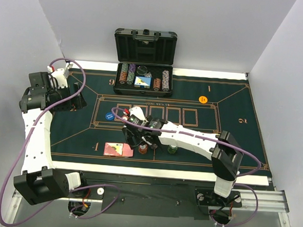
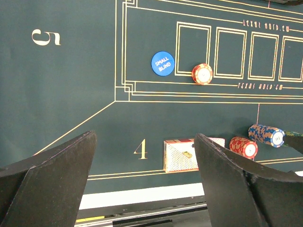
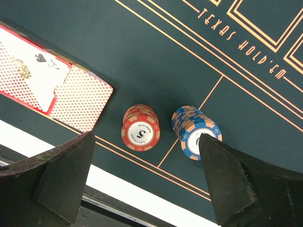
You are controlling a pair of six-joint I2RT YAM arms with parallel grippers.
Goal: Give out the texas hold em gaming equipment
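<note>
Red-backed cards (image 1: 118, 150) lie by the mat's near edge at seat 4; they also show in the left wrist view (image 2: 181, 155) and the right wrist view (image 3: 47, 80). To their right stand a red chip stack (image 1: 142, 149) (image 3: 140, 127) (image 2: 243, 146), a blue chip stack (image 3: 195, 132) (image 2: 266, 135) and a green stack (image 1: 173, 149). My right gripper (image 1: 141, 138) (image 3: 146, 137) hovers open and empty above the red and blue stacks. A blue "small blind" disc (image 1: 109, 116) (image 2: 162, 62) lies beside another red stack (image 2: 202, 74). An orange disc (image 1: 203, 99) lies far right. My left gripper (image 1: 70, 99) (image 2: 144, 137) is open and empty at the left.
The open black case (image 1: 144, 67) with racked chip rows stands at the mat's far edge. The right arm (image 1: 191, 139) stretches across the near middle of the green mat (image 1: 232, 139). Grey walls close in the left, the right and the back.
</note>
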